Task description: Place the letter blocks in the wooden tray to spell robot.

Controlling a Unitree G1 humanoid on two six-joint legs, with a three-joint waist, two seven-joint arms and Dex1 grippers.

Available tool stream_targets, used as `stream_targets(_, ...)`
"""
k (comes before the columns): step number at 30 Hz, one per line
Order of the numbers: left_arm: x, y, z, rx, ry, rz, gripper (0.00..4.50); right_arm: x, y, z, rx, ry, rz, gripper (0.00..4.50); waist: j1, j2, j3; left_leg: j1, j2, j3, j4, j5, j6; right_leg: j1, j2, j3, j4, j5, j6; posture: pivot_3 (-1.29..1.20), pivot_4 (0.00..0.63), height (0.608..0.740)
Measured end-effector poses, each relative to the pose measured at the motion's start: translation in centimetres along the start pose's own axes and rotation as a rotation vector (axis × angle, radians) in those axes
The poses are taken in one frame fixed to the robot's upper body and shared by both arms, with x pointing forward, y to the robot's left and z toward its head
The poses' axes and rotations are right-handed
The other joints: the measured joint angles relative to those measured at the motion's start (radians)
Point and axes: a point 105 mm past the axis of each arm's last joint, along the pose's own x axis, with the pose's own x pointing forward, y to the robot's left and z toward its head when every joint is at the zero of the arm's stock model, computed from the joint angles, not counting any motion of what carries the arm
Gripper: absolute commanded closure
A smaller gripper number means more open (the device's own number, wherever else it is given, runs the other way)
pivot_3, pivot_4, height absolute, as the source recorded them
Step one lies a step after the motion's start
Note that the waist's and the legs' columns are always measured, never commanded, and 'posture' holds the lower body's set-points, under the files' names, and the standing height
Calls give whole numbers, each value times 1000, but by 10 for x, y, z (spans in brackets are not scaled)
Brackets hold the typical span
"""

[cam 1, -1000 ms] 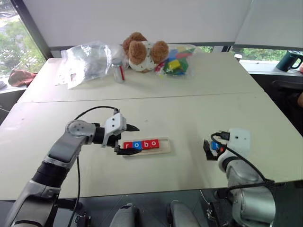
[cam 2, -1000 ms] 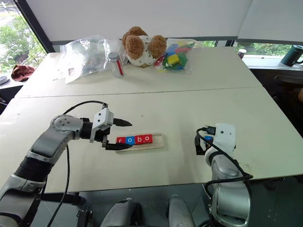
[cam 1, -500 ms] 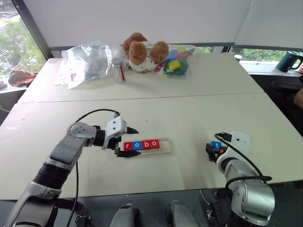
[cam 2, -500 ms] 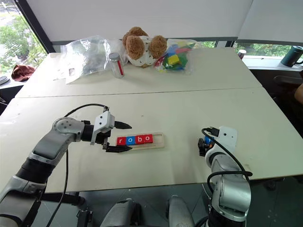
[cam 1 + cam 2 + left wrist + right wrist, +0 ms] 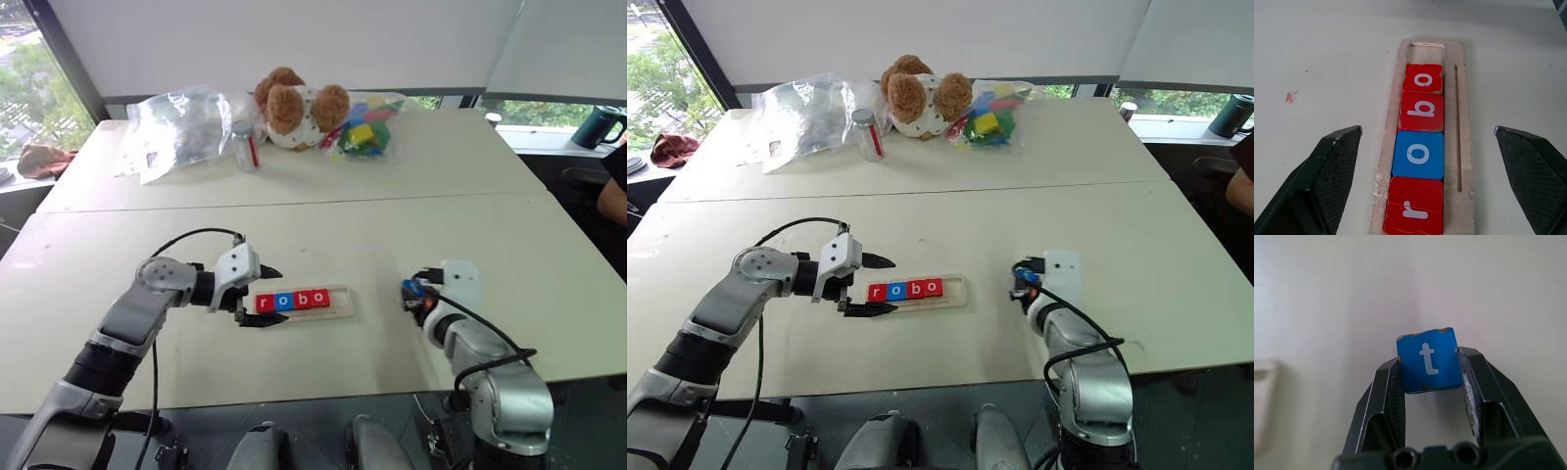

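While the right gripper (image 5: 1429,363) is clamping its fingers on the blue t tile (image 5: 1428,360), the wooden tray (image 5: 304,302) is lying well apart at its nine o'clock, carrying r, o, b, o. The left gripper (image 5: 268,295) is gaping wide, straddling the tray's r end.

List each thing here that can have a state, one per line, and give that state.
Wooden tray: four tiles in it spelling r, o, b, o; last slot free.
Blue t tile: clamped in the right hand, off the tray.
Left hand: open, straddling the tray's r end.
Jar: upright, lid on.
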Motion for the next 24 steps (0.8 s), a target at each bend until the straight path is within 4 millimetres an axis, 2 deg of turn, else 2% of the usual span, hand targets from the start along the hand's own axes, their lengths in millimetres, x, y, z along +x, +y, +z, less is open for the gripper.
stream_targets(5, 0, 0, 0, 0, 1, 0, 0, 5, 9, -5, 4, 24, 51, 3356, 1, 0, 0, 0, -1, 0, 1, 0, 0, 1, 0, 0, -1, 0, 0, 0, 150, 740)
stream_targets(6, 0, 0, 0, 0, 2, 1, 0, 5, 10, -4, 2, 23, 51, 2321, 0, 0, 0, 0, 0, 0, 1, 0, 0, 1, -1, 0, -1, 0, 0, 0, 150, 740)
stream_targets(8, -1, 0, 0, 0, 1, 2, 0, 6, 12, -3, -1, 21, 57, 1491, 0, 0, 0, 0, 0, 0, 0, 0, 0, 0, 0, 0, -1, 0, 0, 0, 150, 740)
stream_targets(10, -1, 1, 0, 0, 0, 6, 0, 7, 15, -2, -3, 18, 69, 404, -1, 0, 0, 0, 0, 0, 0, 0, 0, 0, -1, 0, -1, 0, 0, 0, 150, 740)
stream_targets(11, -2, 2, 1, 0, -2, 11, 0, 7, 15, -2, -4, 16, 71, 52, 0, 0, 0, 0, 0, 0, 0, 0, 0, 0, -1, 0, -1, 0, 0, 0, 150, 740)
stream_targets(16, -13, 8, 3, -3, -7, 46, 0, 4, 8, 0, -37, 22, 75, 52, 1, 0, 0, 0, -1, 0, 1, 0, 0, 1, -1, 0, -1, 0, 0, 0, 150, 740)
stream_targets(21, -31, 17, 3, -3, 17, 99, 0, -7, -9, 33, -126, -42, 108, 52, -1, 0, 0, 0, 0, 0, 0, 0, 0, 1, -1, -1, -1, 0, 0, 0, 150, 740)
stream_targets(24, -34, 18, 3, -3, 19, 107, 0, -11, -10, 36, -186, -23, 187, 52, 1, 0, 1, 0, 0, 0, 0, -1, 1, 1, -1, -1, -2, 0, 0, 0, 150, 740)
